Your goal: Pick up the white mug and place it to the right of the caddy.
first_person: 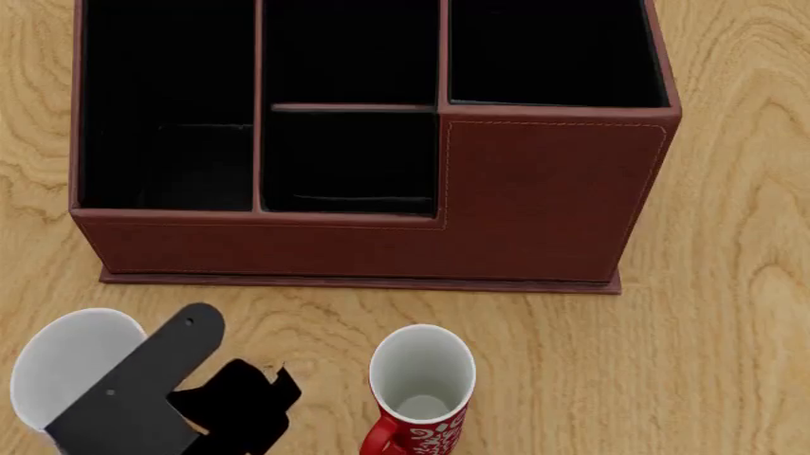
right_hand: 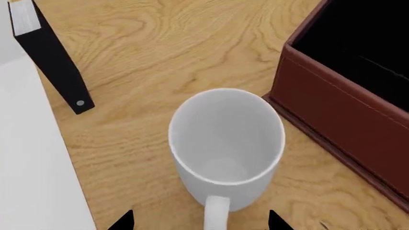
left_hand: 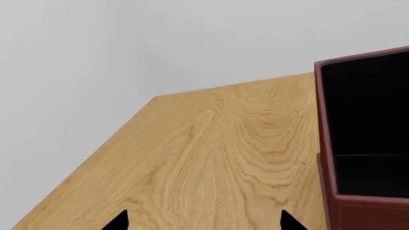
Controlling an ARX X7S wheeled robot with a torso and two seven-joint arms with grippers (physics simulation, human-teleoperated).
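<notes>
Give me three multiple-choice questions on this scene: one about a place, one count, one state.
1. The plain glossy white mug stands: A) on the wooden table before the reddish-brown leather-look caddy; B) inside it; C) on its right.
2. Mugs in head view: A) one; B) two; C) three.
3. The white mug is: A) upright, empty; B) tipped over; C) full.
Answers: A, it sits off the caddy's front left; B, white plus the red floral mug; A, right wrist view shows its bare bottom.
</notes>
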